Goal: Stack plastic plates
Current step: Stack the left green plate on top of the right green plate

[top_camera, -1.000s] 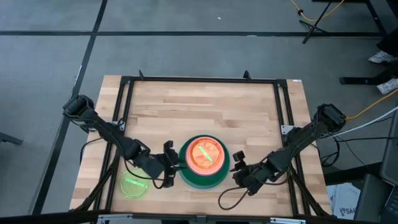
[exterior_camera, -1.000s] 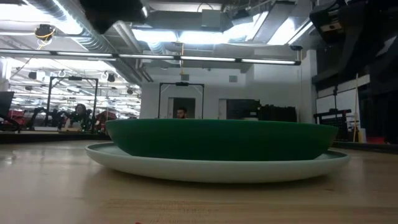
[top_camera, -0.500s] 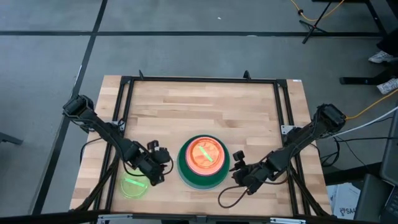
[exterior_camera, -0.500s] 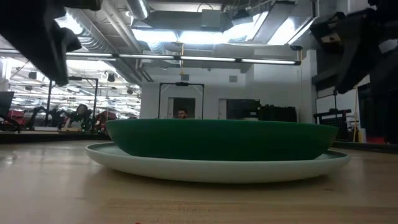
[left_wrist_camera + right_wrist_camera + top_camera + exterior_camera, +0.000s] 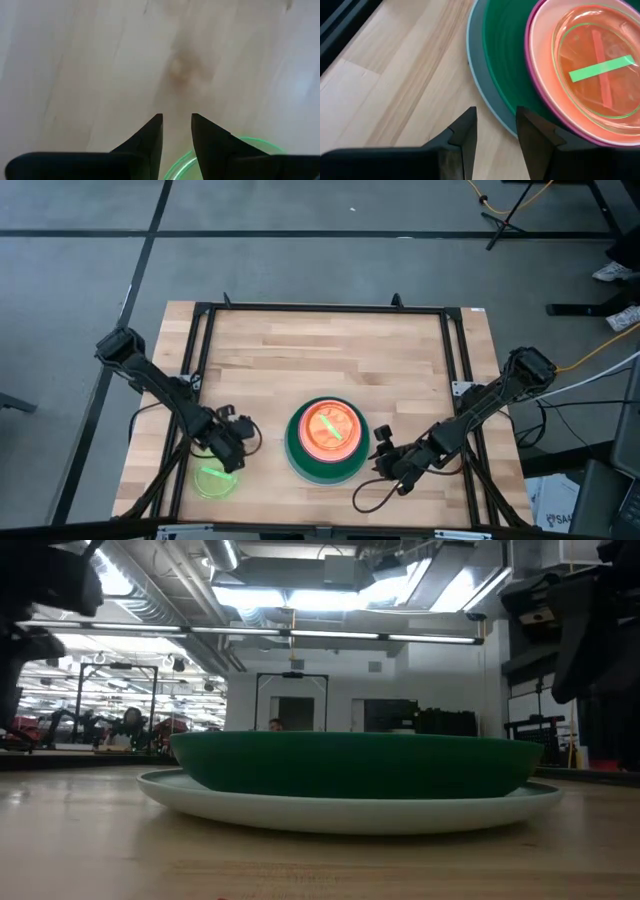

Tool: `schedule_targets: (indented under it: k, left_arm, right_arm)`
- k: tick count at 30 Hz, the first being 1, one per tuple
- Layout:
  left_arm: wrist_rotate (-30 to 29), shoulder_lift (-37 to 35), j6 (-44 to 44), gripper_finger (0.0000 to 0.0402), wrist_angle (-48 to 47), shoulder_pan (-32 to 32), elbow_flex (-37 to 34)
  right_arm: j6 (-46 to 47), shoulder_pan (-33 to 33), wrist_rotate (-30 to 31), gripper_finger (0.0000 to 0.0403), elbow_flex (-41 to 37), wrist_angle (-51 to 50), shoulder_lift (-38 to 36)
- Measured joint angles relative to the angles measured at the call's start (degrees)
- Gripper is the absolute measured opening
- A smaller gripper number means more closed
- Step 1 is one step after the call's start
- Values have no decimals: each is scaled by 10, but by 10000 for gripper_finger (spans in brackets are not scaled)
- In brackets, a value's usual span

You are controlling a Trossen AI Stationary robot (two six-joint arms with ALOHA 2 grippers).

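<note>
A stack of plastic plates (image 5: 327, 440) stands near the table's near edge. A large light blue plate (image 5: 479, 95) rests on the wood, with a dark green one (image 5: 504, 60) in it. Above those sit a magenta plate (image 5: 532, 75) and small translucent orange and lime plates (image 5: 592, 70). One lime green plate (image 5: 214, 480) lies alone, flat on the table, left of the stack. My left gripper (image 5: 243, 443) hovers open just beyond that plate's rim (image 5: 240, 146), touching nothing. My right gripper (image 5: 381, 448) waits open by the stack's right side.
A black metal frame (image 5: 320, 308) runs around the tabletop. Bare wood (image 5: 320, 360) spreads between the stack and the far edge. A black cable (image 5: 365, 502) loops on the table near the right gripper. In the low view, the stack (image 5: 350, 775) fills the middle.
My left gripper has drawn back from the stack's left side toward the table's left edge, ending near the lone lime green plate. The stack and that plate have stayed in place.
</note>
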Motion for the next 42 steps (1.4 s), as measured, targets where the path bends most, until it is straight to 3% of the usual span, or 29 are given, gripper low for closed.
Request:
schedule_targets:
  k: [5,12,17,25,42]
  left_arm:
    - [0,-89,-75,95,10,-16,-64]
    - [0,-191,-116,95,76,-17,-119]
    - [9,-189,-110,95,78,-17,-133]
    - [115,-180,-80,95,77,-22,-160]
    - [116,-180,-79,95,153,-22,-220]
  right_arm:
    - [-1,0,2,127,0,3,0]
    - [-1,0,3,127,0,8,0]
    - [-8,-5,2,127,0,12,0]
    - [-16,-6,3,127,0,16,0]
    - [-21,-9,-1,127,0,18,0]
